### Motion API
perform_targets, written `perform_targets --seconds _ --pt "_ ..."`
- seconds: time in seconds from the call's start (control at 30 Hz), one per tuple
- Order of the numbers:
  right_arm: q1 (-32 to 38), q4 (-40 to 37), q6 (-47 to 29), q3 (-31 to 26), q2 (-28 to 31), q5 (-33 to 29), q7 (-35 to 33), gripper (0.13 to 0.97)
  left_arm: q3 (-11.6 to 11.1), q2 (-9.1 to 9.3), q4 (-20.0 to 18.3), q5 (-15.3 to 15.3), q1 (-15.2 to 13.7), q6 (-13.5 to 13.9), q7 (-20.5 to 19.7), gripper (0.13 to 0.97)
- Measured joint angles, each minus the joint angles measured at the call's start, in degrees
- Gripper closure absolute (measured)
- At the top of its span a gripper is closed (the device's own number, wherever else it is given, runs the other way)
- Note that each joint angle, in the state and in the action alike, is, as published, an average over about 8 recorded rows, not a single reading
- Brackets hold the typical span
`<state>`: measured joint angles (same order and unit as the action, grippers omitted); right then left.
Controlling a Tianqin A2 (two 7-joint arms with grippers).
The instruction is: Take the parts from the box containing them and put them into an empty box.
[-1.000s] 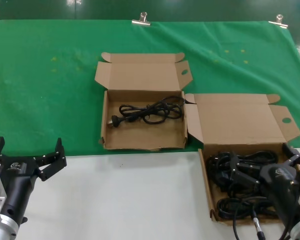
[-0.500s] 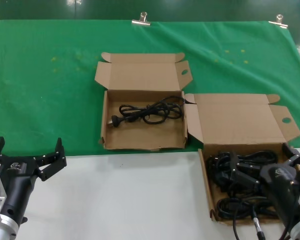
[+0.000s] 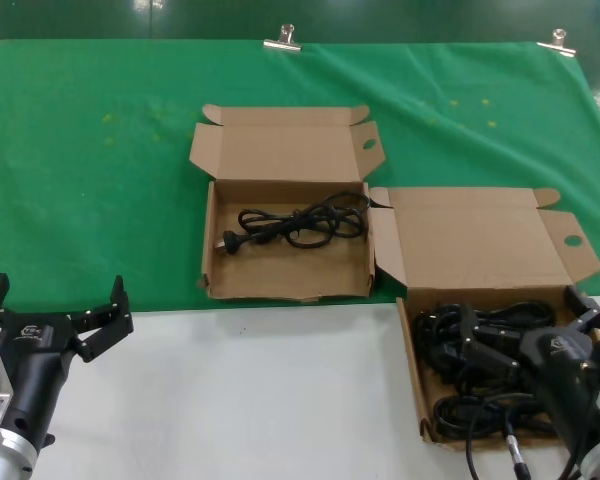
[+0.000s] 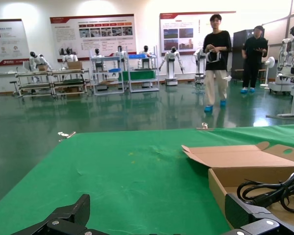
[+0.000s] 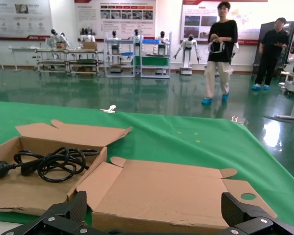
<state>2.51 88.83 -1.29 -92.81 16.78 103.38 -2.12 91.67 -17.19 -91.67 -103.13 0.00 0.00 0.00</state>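
Two black grippers sat at the near edge of the white tabletop [image 3: 270, 400]. The left gripper [image 3: 55, 318] hovered at the near left corner, fingers [image 3: 113, 312] spread wide apart, holding nothing, well apart from both boxes. The right gripper [image 3: 580, 330] hung at the near right, over the right end of the larger shallow brown cardboard box holding the parts [image 3: 412, 370]; in its wrist view both fingers [image 5: 63, 210] showed spread apart with nothing between them. Whether it touched the cords below, can't tell.

That larger box stood at the near right, lid [image 3: 475, 238] hinged open and leaning back, punched side tab [image 3: 572, 242] on its right. Inside lay several black coiled power cords with moulded plugs [image 3: 470, 365], piled and overlapping, filling most of the floor.

Farther back and to the left, on the green cloth [image 3: 90, 170], stood the smaller twin cardboard box [image 3: 280, 282], lid up, hole-punched tab [image 3: 368, 143] at the right. It touched or nearly touched the larger box's lid flap at its right corner. One black coiled cord [image 3: 295, 223] lay in it already, toward the back wall, plug end pointing left; both wrist views showed it too.

Three metal binder clips [image 3: 283, 40] held the cloth's far edge. Beyond, the wrist views showed two standing people [image 5: 220, 51] and shelving with robots [image 4: 112, 66].
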Motion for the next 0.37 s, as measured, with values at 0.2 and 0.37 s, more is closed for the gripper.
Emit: perform_targets --seconds 0.2,0.37 --pt "0.00 0.00 0.00 0.00 0.00 0.00 0.00 0.129 0.00 0.00 0.00 0.00 0.00 0.00 0.00 0.132" --pt "0.00 0.00 0.00 0.00 0.00 0.00 0.00 0.129 0.00 0.00 0.00 0.00 0.00 0.00 0.00 0.132"
